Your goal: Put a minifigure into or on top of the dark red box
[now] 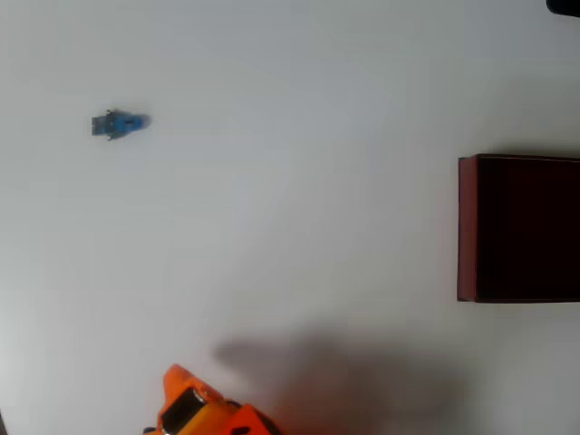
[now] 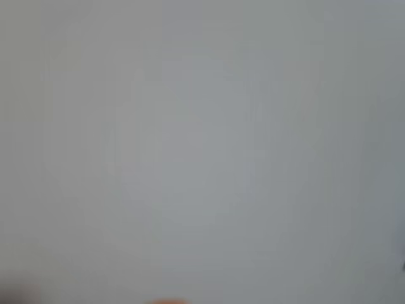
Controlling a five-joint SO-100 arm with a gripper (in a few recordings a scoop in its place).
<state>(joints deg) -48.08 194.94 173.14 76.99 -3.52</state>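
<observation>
Surface (image 1: 290,208) under your arm is plain white and matte, and the overhead view shows it almost bare. You have the tiny bright blue minifigure with darker blue parts (image 1: 120,124) lying on its side near the upper left of that view, alone on the white, touching nothing. The rectangular dark red box with the near-black interior (image 1: 518,228) sits at the right edge, its right side cut off by the frame; its open top faces the camera and you can see the red left wall and a thin red strip along the bottom. Figure and box are well apart, on opposite sides of the view.

Your orange arm (image 1: 207,412) enters from the bottom edge, left of centre, with a black part set into the orange shell. It throws a soft grey shadow up and to the right across the white. It is well apart from the figure and from the box. You cannot tell from this whether the hand is apart or together, since the fingertips are not distinguishable.

The wrist view gives you blurred pale grey-white, with a faint orange smear at the bottom edge.
</observation>
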